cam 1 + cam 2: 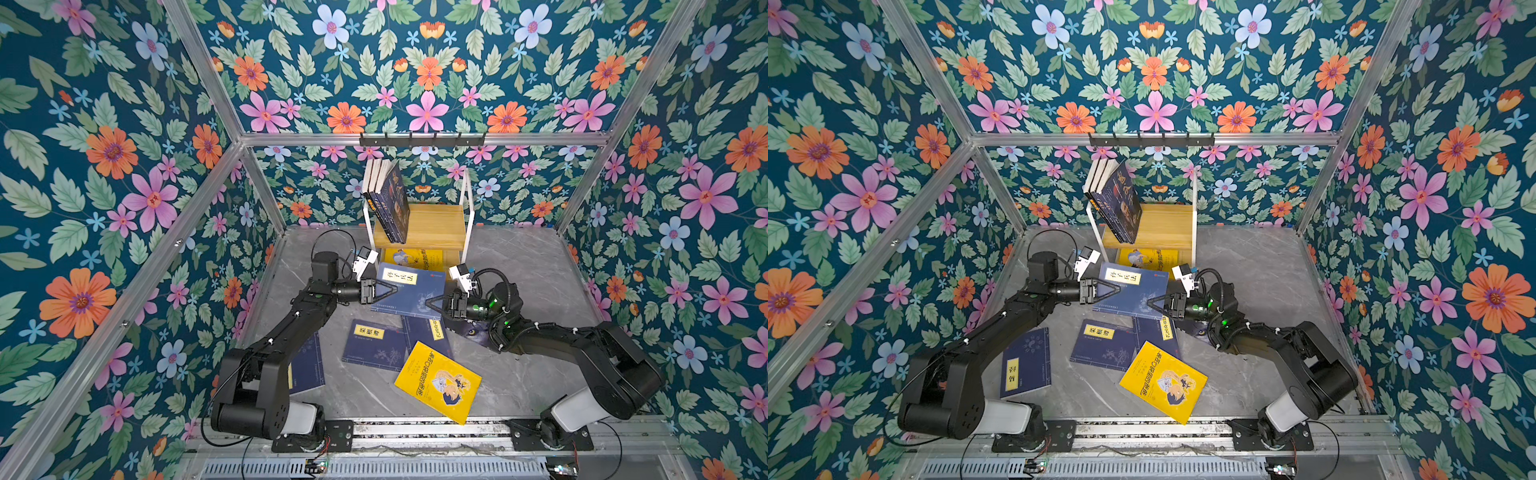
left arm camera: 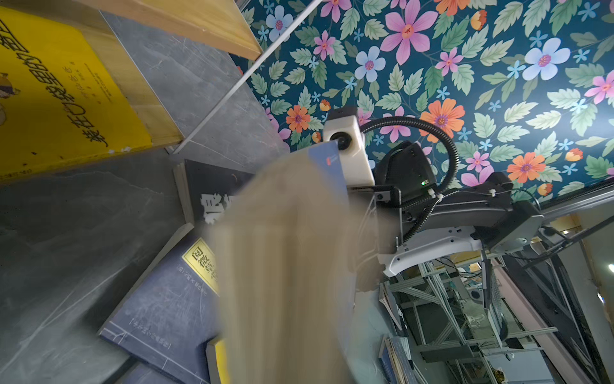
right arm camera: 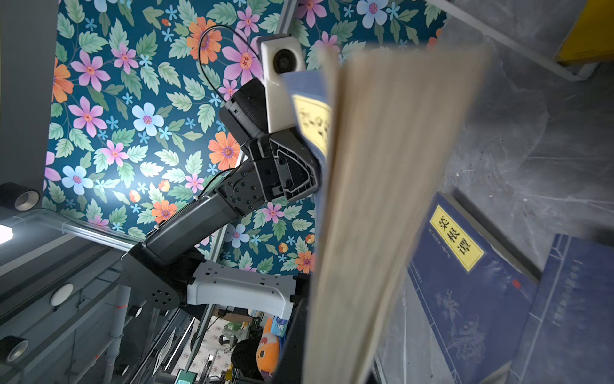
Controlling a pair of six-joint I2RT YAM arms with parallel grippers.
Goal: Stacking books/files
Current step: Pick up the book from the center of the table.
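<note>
Navy book (image 1: 411, 291) is clamped at opposite edges by left gripper (image 1: 389, 290) and right gripper (image 1: 429, 305), jaws closed on it (2-arm hold for level carrying), probably toward the shelf (image 1: 440, 224).

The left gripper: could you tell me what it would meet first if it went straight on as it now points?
The left gripper is shut on the blue book, so the book comes first; beyond it, probably the right gripper gripping the opposite side.
</note>
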